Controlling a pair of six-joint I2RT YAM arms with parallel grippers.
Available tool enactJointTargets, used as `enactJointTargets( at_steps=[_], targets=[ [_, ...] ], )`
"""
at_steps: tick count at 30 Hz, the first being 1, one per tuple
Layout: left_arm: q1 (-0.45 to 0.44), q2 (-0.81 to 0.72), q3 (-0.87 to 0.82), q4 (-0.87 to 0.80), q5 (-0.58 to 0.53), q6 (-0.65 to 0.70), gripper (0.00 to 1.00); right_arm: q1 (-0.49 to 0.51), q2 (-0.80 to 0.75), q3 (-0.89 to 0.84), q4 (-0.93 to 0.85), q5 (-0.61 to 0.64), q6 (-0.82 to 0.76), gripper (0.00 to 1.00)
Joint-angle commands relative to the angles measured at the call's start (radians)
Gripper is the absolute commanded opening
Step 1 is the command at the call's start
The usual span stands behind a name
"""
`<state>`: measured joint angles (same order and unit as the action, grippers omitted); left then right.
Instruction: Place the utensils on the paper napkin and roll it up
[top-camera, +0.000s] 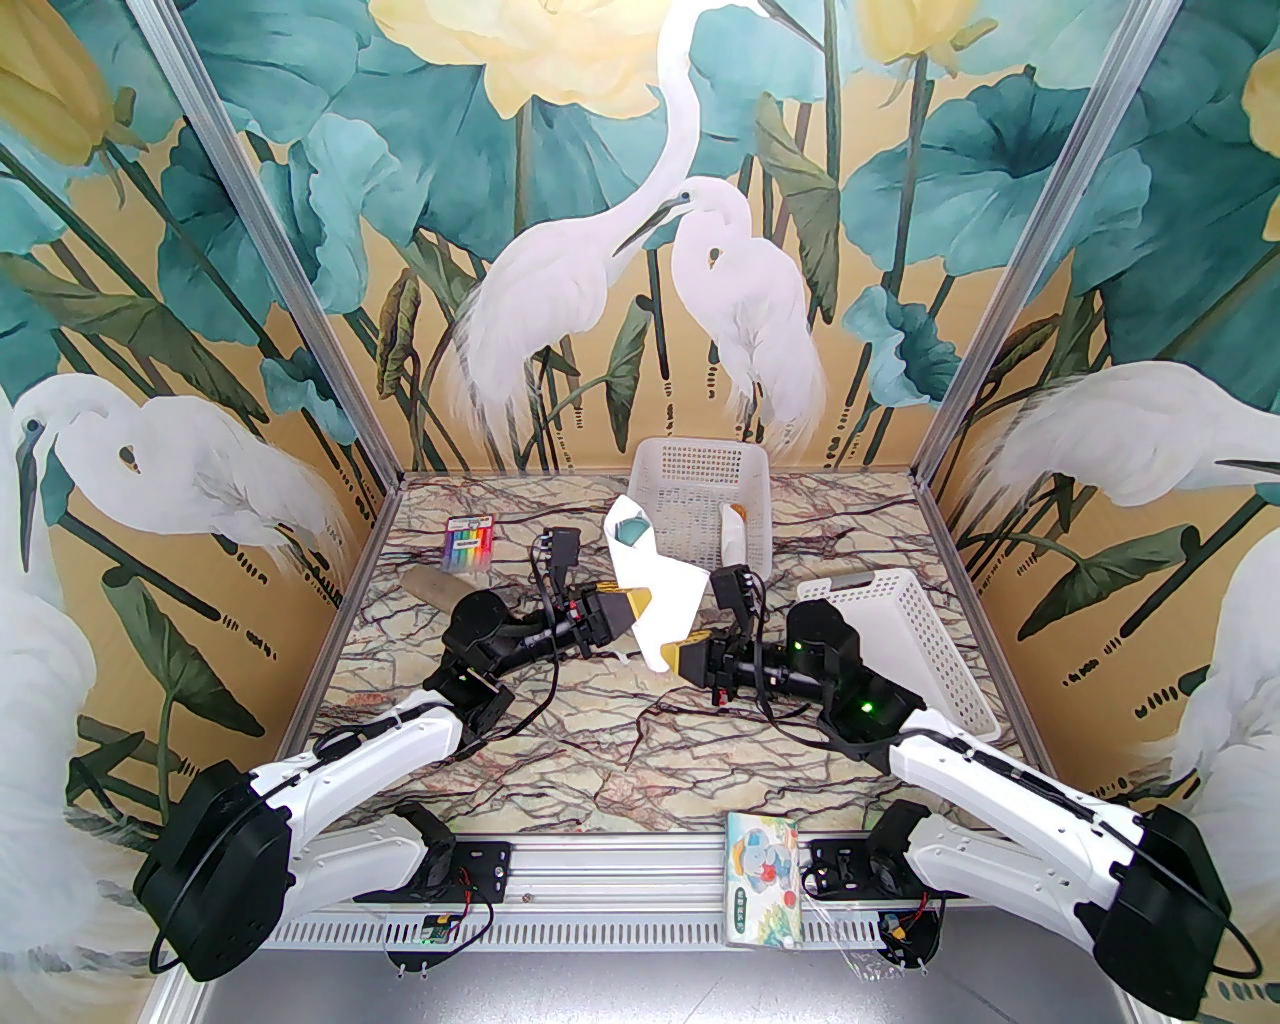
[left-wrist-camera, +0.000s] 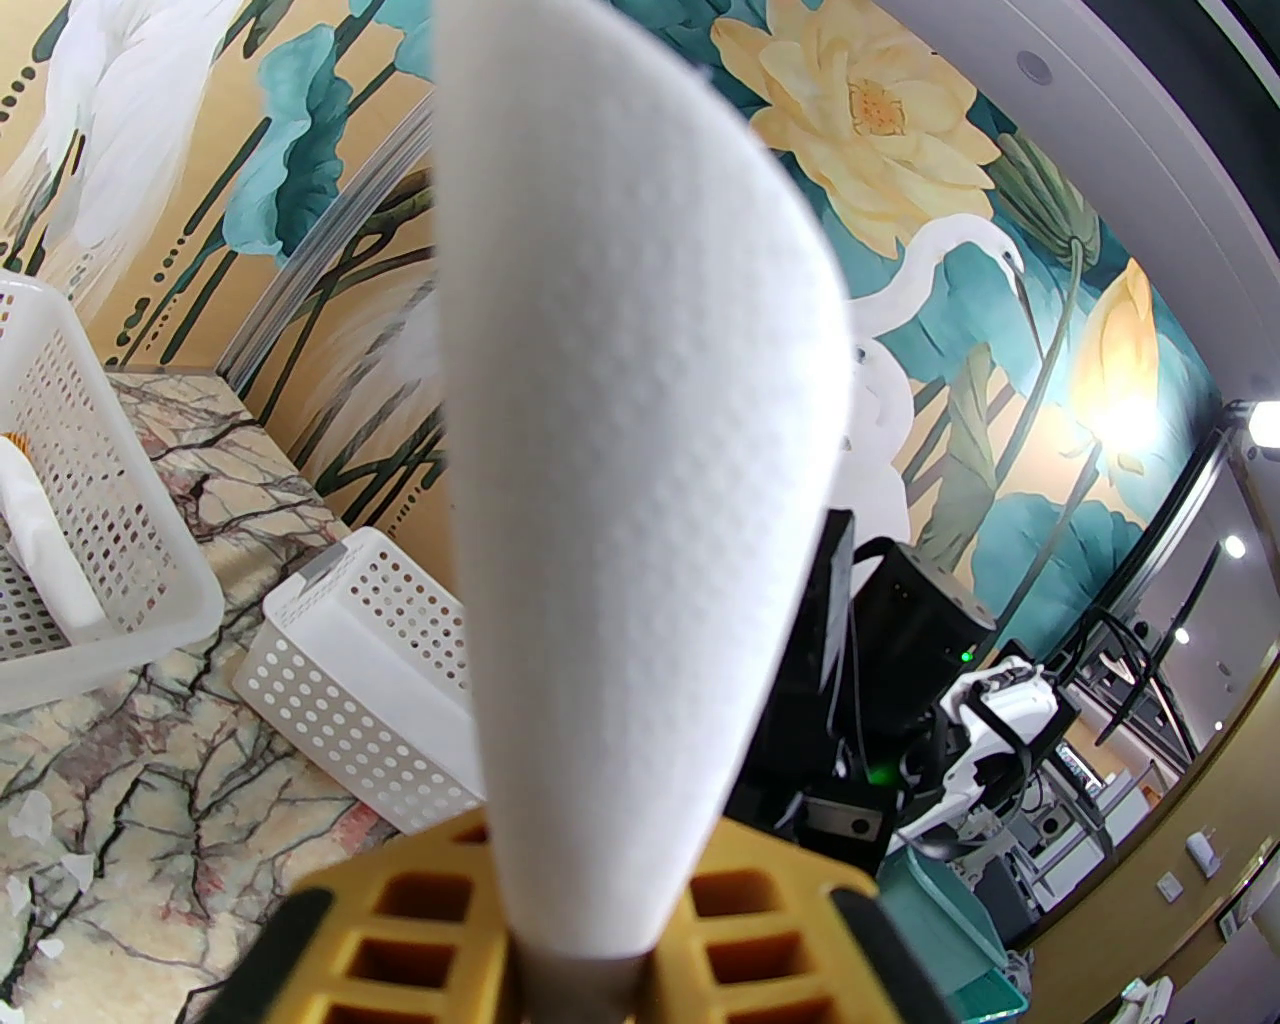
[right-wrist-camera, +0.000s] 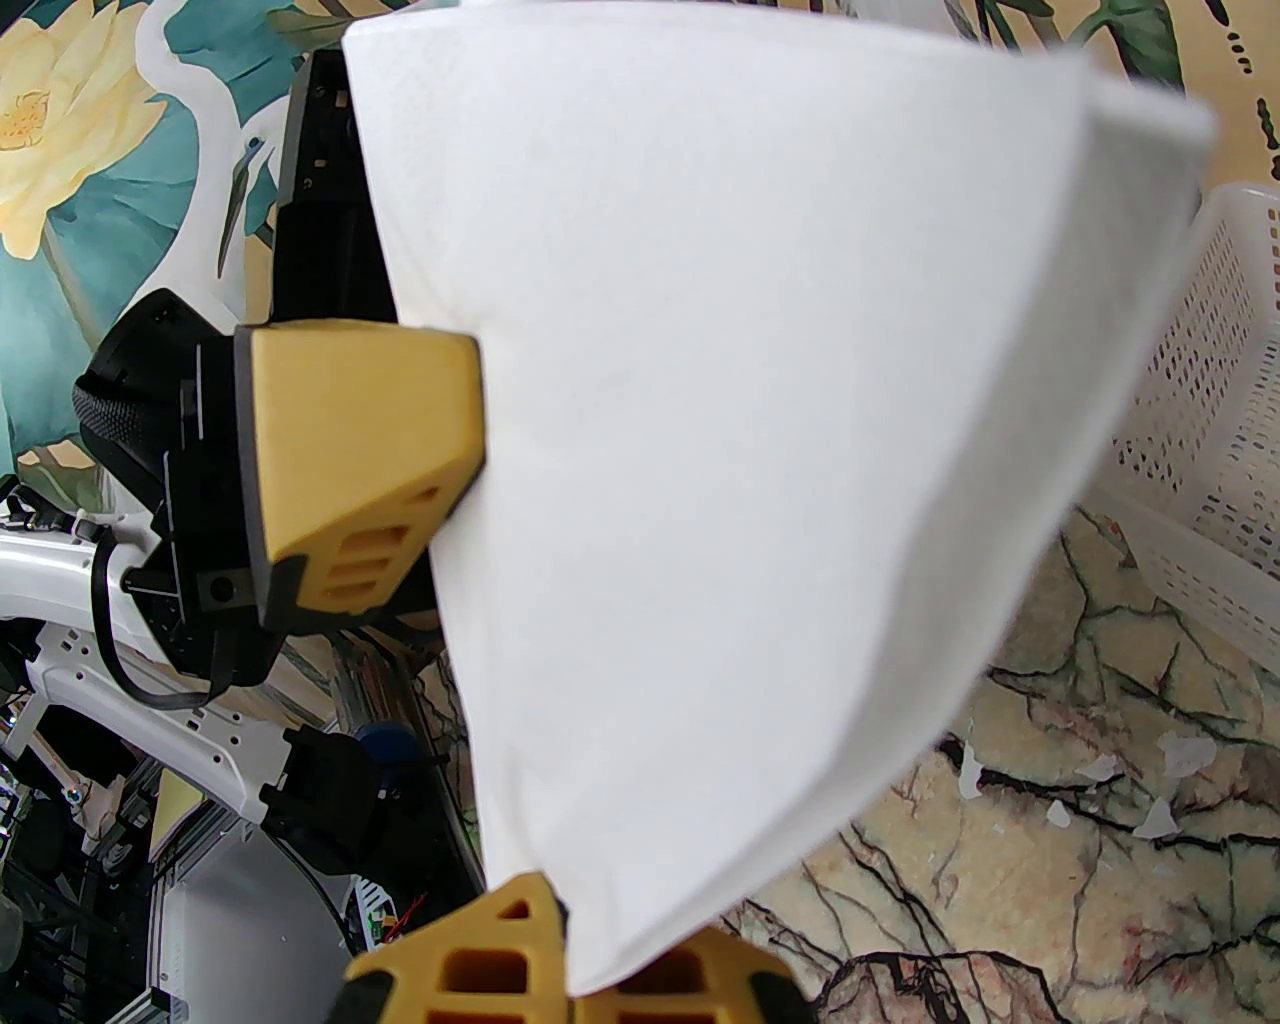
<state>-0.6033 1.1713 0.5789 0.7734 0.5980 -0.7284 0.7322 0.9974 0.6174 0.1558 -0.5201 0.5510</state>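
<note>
I see my left end effector (top-camera: 641, 603) and right end effector (top-camera: 680, 655) both pinching the paper napkin (top-camera: 668, 590), held above the worktop (top-camera: 600, 760).

Heron-and-lotus mural walls (top-camera: 600, 250) around a veined marble tabletop (top-camera: 600, 740).

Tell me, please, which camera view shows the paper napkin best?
The top external view: the whole paper napkin is seen there, held between the left gripper and the right gripper, a teal utensil inside its far end. Each wrist view shows close white paper rising from its own gripper, partly cropped.
</note>
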Motion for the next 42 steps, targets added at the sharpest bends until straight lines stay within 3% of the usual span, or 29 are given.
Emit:
enactJointTargets(
  at_steps=[1,7,12,18,25,29,35,39,42],
  targets=[
    [-0.007,-0.028,0.026,0.021,0.006,0.012,0.14,0.003,-0.020,0.017,-0.074,-0.026,-0.025,0.04],
    [-0.007,-0.034,0.021,0.024,0.007,0.008,0.07,-0.018,-0.053,0.019,-0.120,-0.044,-0.047,0.32],
    [-0.006,-0.042,0.018,0.026,0.014,0.009,0.06,-0.073,-0.094,0.051,-0.170,-0.085,-0.088,0.48],
    [-0.006,-0.056,0.017,0.028,0.022,0.010,0.06,-0.183,-0.120,0.107,-0.134,-0.152,-0.081,0.55],
    [-0.007,-0.066,0.015,0.027,0.028,0.011,0.06,-0.200,-0.054,0.202,-0.073,-0.163,-0.094,0.57],
    [-0.006,-0.074,0.015,0.023,0.033,0.012,0.05,-0.199,-0.007,0.232,-0.011,-0.179,-0.065,0.52],
    [-0.007,-0.088,0.012,0.020,0.025,0.015,0.05,-0.207,-0.007,0.245,-0.030,-0.167,-0.079,0.18],
    [-0.007,-0.093,0.014,0.020,0.029,0.015,0.05,-0.236,-0.025,0.238,-0.024,-0.188,-0.065,0.01],
    [-0.007,-0.098,0.014,0.025,0.035,0.015,0.04,-0.256,-0.035,0.237,-0.028,-0.200,-0.066,0.00]
  ],
)
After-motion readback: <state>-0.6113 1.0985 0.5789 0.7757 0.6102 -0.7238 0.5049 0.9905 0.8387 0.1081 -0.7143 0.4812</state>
